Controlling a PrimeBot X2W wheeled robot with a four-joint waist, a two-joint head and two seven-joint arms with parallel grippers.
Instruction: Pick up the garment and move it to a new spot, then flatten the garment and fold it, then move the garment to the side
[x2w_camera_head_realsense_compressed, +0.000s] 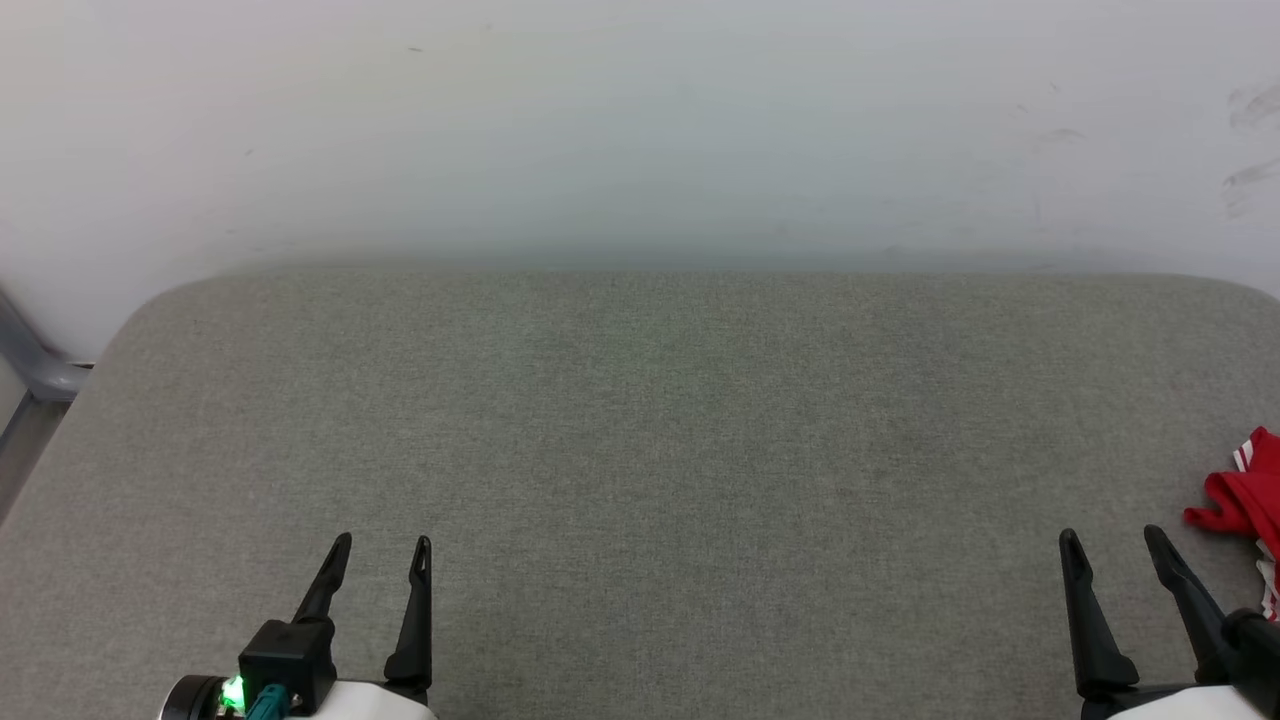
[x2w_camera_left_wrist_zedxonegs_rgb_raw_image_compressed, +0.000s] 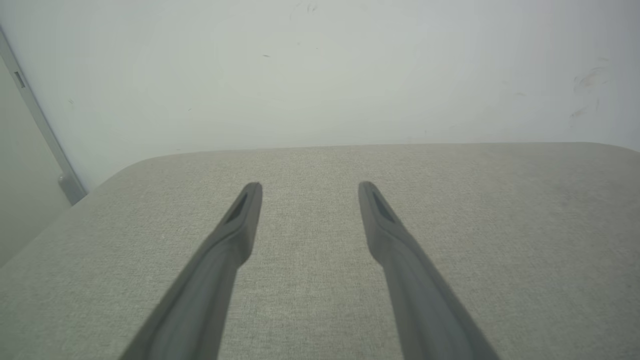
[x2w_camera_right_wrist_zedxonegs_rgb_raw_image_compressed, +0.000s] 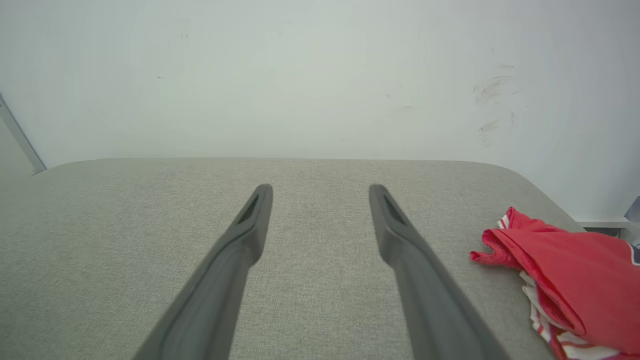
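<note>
End effectors: the left end effector (x2w_camera_head_realsense_compressed: 384, 545) and the right end effector (x2w_camera_head_realsense_compressed: 1110, 535) sit low at the near edge. Each has its two long dark fingers spread well apart, with nothing between them.
Garment: the red jersey T-shirt with red-and-white striped trim (x2w_camera_right_wrist_zedxonegs_rgb_raw_image_compressed: 565, 280) lies in a rumpled, layered heap at the far right edge of the counter. It is just to the right of the right end effector and apart from its fingers. Part of a dark, white-edged print is visible in the heap.
Step in hand: the scene fits two stages. The heap could be waiting at the side to be lifted and laid out, or it could be a loosely folded shirt already set aside. The uneven layers do not settle which.
Next move: this cannot be judged beyond the fact that the right arm is the nearer one. The cloth looks soft and slack, so its stacked layers would likely slide apart if disturbed.
Counter: the grey woven-fabric counter (x2w_camera_head_realsense_compressed: 640, 420) has rounded far corners and a flat, smooth weave.
Room: a pale matte wall (x2w_camera_head_realsense_compressed: 640, 130) rises directly behind the counter, with dark scuff marks (x2w_camera_head_realsense_compressed: 1250, 140) at its upper right. A grey metal rail (x2w_camera_head_realsense_compressed: 30, 370) slants past the left corner.
</note>
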